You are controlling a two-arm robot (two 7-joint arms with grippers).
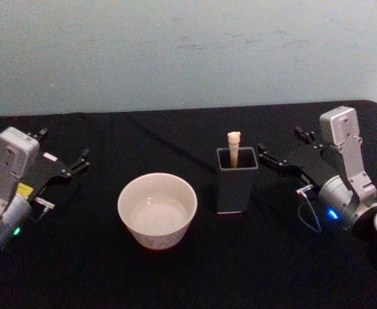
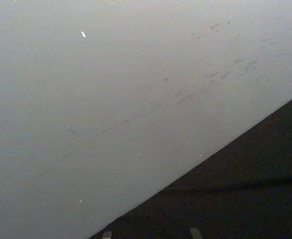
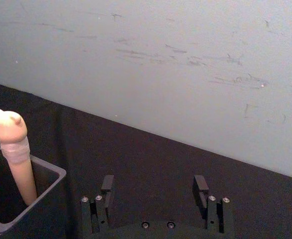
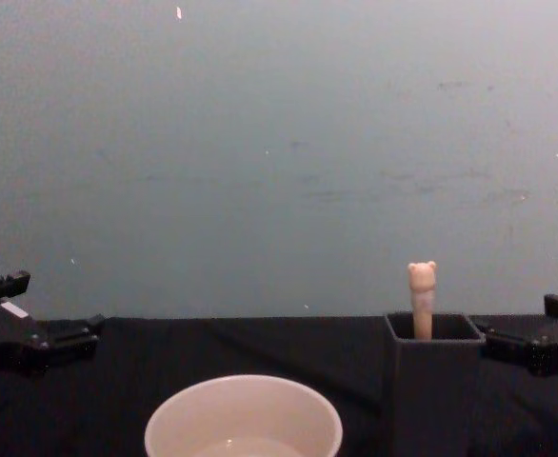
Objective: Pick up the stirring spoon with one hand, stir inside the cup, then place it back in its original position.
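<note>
The left hand (image 1: 63, 154) is seen at the left edge of the black surface (image 1: 195, 270), its fingers spread and holding nothing; the cup (image 1: 157, 210) is set right of it, well apart; just beside the cup stands the dark grey holder (image 1: 237, 181), with the stirring spoon (image 1: 233, 147) upright inside, bear head up; the right hand (image 1: 288, 151) is held near the holder, fingers parted and unloaded.

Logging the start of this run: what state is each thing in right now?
stirring spoon: upright in the holder, ungrasped.
cup: upright, no spoon inside.
holder: upright, holding the spoon.
left end effector: open, empty, left of the cup.
right end effector: open, empty, beside the holder.
</note>
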